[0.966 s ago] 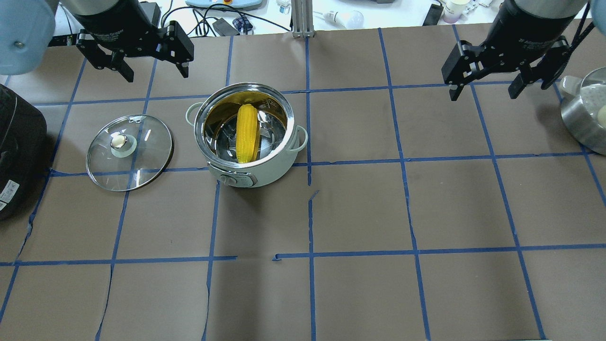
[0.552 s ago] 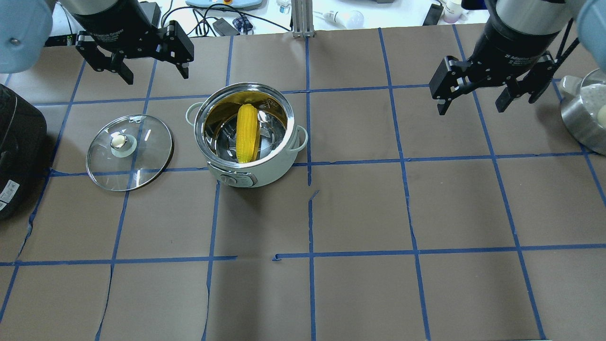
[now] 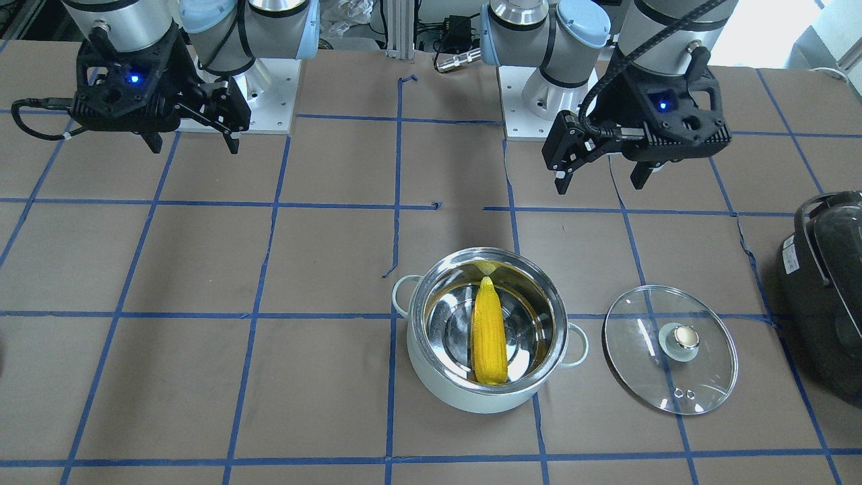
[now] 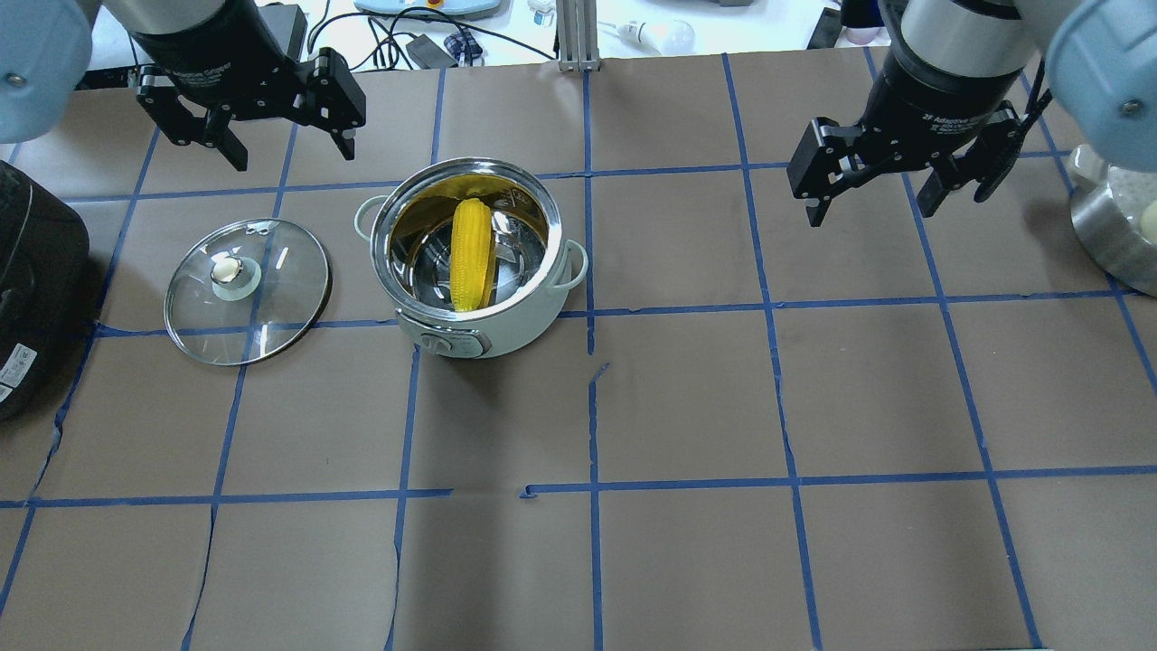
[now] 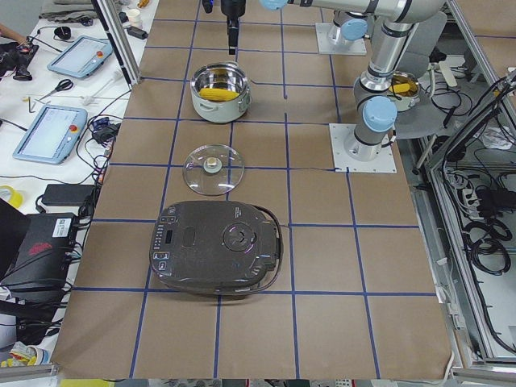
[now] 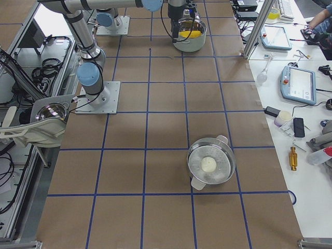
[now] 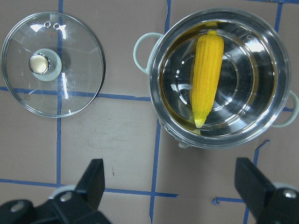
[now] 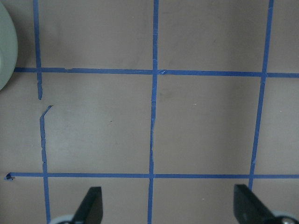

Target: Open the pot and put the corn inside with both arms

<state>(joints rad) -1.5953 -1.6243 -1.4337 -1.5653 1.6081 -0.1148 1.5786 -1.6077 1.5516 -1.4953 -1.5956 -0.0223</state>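
The pale mint-white pot (image 4: 520, 333) stands open left of the table's middle, with the yellow corn (image 4: 472, 255) lying inside on the steel bottom. Its glass lid (image 4: 247, 291) lies flat on the table to the pot's left, knob up. My left gripper (image 4: 294, 155) is open and empty, hovering beyond the pot and lid. My right gripper (image 4: 873, 213) is open and empty, far to the pot's right. The left wrist view shows the corn (image 7: 207, 74), the pot (image 7: 156, 88) and the lid (image 7: 52, 64) below the open fingers (image 7: 93, 182). The front view shows the pot (image 3: 465, 397) and the corn (image 3: 488, 333).
A black appliance (image 4: 36, 289) sits at the table's left edge, close to the lid. A steel pot with a white object inside (image 4: 1116, 226) stands at the right edge, near my right gripper. Cables and small items lie beyond the far edge.
My right gripper has moved left and slightly nearer, away from the steel pot at the right edge. The left gripper has barely shifted. Pot, corn and lid have not moved.
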